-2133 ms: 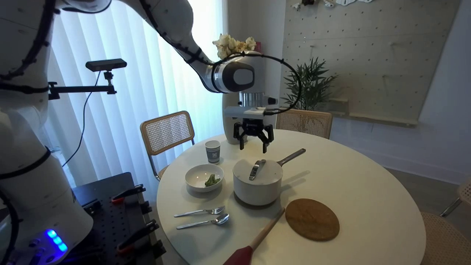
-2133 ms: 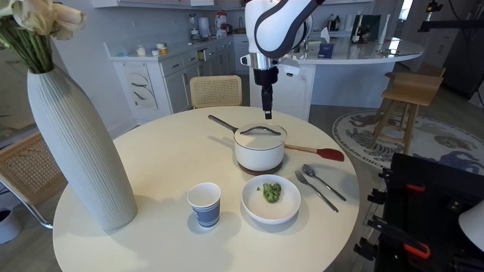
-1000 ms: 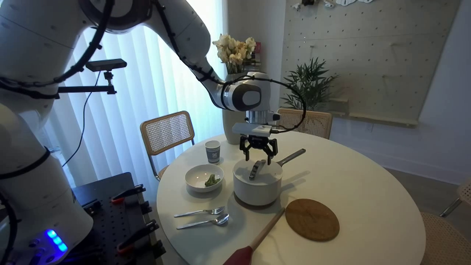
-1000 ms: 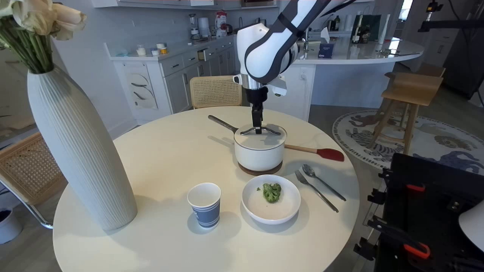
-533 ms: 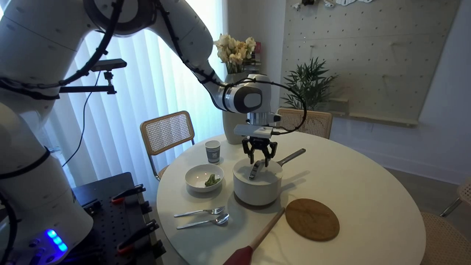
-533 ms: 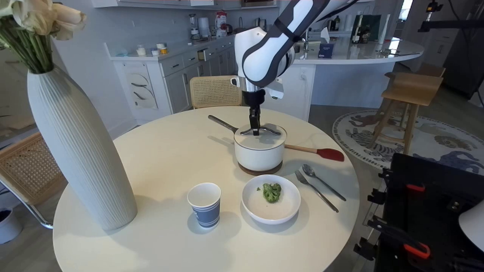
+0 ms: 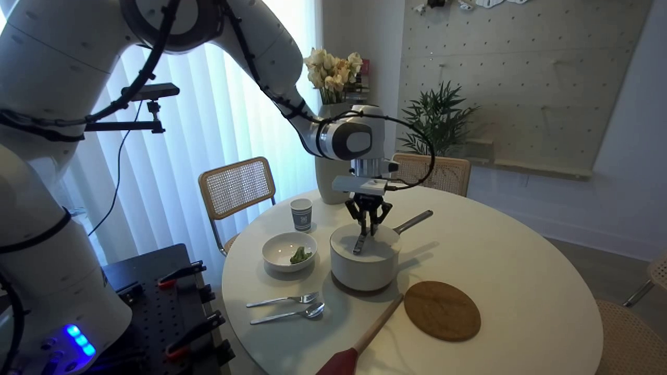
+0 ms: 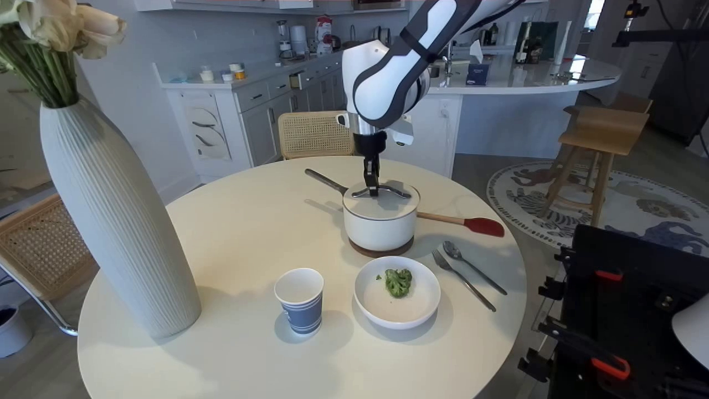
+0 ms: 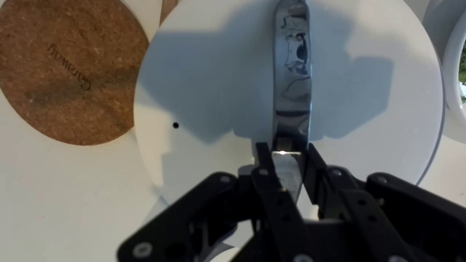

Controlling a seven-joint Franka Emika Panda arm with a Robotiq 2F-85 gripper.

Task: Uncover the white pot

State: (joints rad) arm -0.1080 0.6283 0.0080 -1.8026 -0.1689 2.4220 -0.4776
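Observation:
The white pot [image 7: 365, 273] stands on a round brown mat with its white lid [image 8: 382, 206] resting on top. A curved metal lid handle [image 9: 292, 72] arches across the lid. My gripper [image 7: 368, 233] points straight down above the lid, shut on that handle near one end. In the wrist view the black fingers [image 9: 263, 160] press on both sides of the metal strip. The pot's long dark handle [image 8: 325, 180] sticks out past the gripper. The inside of the pot is hidden under the lid.
Beside the pot are a white bowl [image 8: 365, 305] with broccoli, a paper cup [image 8: 302, 316], a fork [image 7: 284, 300] and a spoon [image 7: 289, 316]. A red spatula [image 7: 341, 363] and a cork disc [image 7: 443, 312] lie close by. A tall vase [image 8: 119, 221] stands on the table too.
The arm has come down over the pot and shifted slightly. The fingers, wide apart a second ago, have drawn together on the lid handle. Lid and pot have stayed in place.

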